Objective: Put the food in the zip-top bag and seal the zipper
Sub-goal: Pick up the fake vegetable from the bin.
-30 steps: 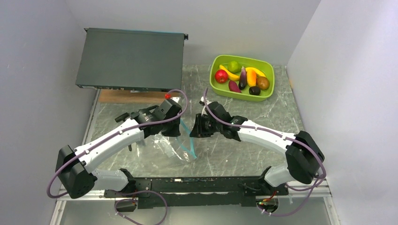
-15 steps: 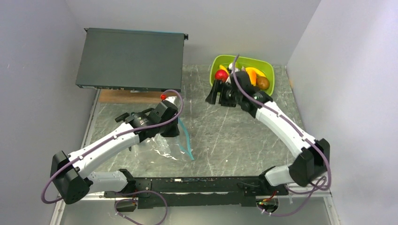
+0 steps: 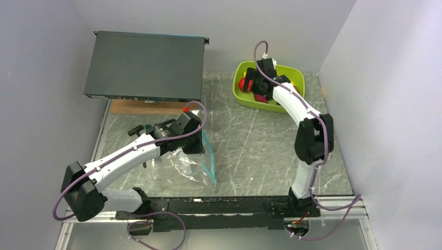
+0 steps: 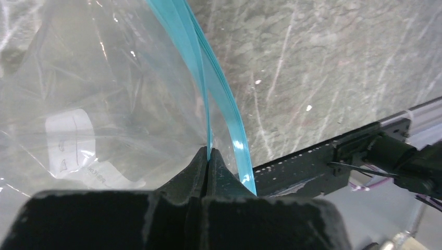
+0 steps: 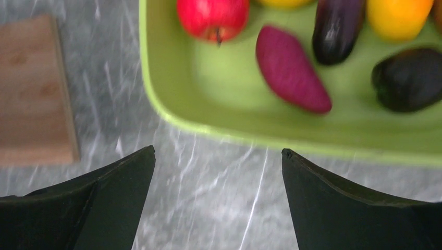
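Status: left hand (image 4: 208,156) clenched on zipper (image 4: 221,99), right hand (image 5: 219,156) released at green tub (image 5: 172,109)

Left hand: fingers pressed tight together on one layer of the teal zipper. The second layer bows away beside the fingers, so the mouth gapes there. The zip-top bag (image 4: 78,104) hangs crumpled from that grip, its lower part on the tabletop (image 3: 250,146). It sits well apart from the tub, on the tub's near-left side. A white label shows through the plastic. No food visible in the part of the bag the wrist view shows.

Right hand: fingers spread wide, nothing between them. It hovers over the tub's near-left rim, with bare tabletop under the fingertips.

Food, all inside the tub:
- red apple (image 5: 212,17) by the left wall
- magenta piece (image 5: 292,75) mid-floor, just right of the apple
- purple eggplant (image 5: 336,26) beyond the magenta piece
- orange piece (image 5: 398,15) right of the eggplant
- dark round piece (image 5: 409,78) near the front wall; cannot tell what it is

Wooden board (image 5: 34,88) lies left of the tub, apart from it. Black flat case (image 3: 146,65) lies further left of the tub, resting over the board's far side.
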`<state>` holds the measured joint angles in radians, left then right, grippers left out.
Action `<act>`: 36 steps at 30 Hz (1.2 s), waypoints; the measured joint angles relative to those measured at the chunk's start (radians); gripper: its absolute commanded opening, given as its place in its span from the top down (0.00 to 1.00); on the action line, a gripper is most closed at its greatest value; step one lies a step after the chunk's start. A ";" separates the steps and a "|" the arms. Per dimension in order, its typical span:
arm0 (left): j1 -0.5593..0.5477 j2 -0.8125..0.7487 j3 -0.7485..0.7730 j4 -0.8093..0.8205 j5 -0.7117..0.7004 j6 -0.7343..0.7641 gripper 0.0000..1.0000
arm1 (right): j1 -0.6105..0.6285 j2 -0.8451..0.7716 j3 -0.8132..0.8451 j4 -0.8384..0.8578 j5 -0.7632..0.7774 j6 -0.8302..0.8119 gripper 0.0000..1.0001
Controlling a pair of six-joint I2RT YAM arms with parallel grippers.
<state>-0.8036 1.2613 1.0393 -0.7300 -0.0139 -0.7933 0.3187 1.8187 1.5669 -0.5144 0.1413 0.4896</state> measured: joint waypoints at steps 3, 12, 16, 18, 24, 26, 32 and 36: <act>0.000 0.006 -0.001 0.032 0.028 -0.008 1.00 | -0.028 0.143 0.182 -0.036 0.030 -0.056 0.08; 0.000 0.112 -0.001 0.135 0.135 -0.006 1.00 | -0.079 0.422 0.453 -0.141 0.085 -0.227 0.08; 0.000 0.159 0.008 0.148 0.166 0.000 1.00 | -0.082 0.485 0.487 -0.158 0.078 -0.263 0.09; 0.000 0.169 0.008 0.152 0.176 0.002 1.00 | -0.082 0.502 0.488 -0.160 0.073 -0.272 0.09; 0.003 0.170 0.008 0.157 0.179 0.019 1.00 | -0.080 0.524 0.480 -0.154 0.067 -0.284 0.15; 0.005 0.170 0.008 0.157 0.179 0.022 1.00 | -0.081 0.531 0.480 -0.142 0.068 -0.286 0.15; 0.006 0.162 -0.004 0.173 0.186 0.021 1.00 | -0.082 0.572 0.480 -0.111 0.085 -0.286 0.16; 0.006 0.153 -0.021 0.173 0.187 0.021 1.00 | -0.082 0.596 0.480 -0.093 0.093 -0.287 0.20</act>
<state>-0.7971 1.4143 1.0183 -0.5571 0.1726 -0.7727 0.2371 2.4149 2.0472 -0.6079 0.2348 0.2028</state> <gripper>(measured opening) 0.013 0.839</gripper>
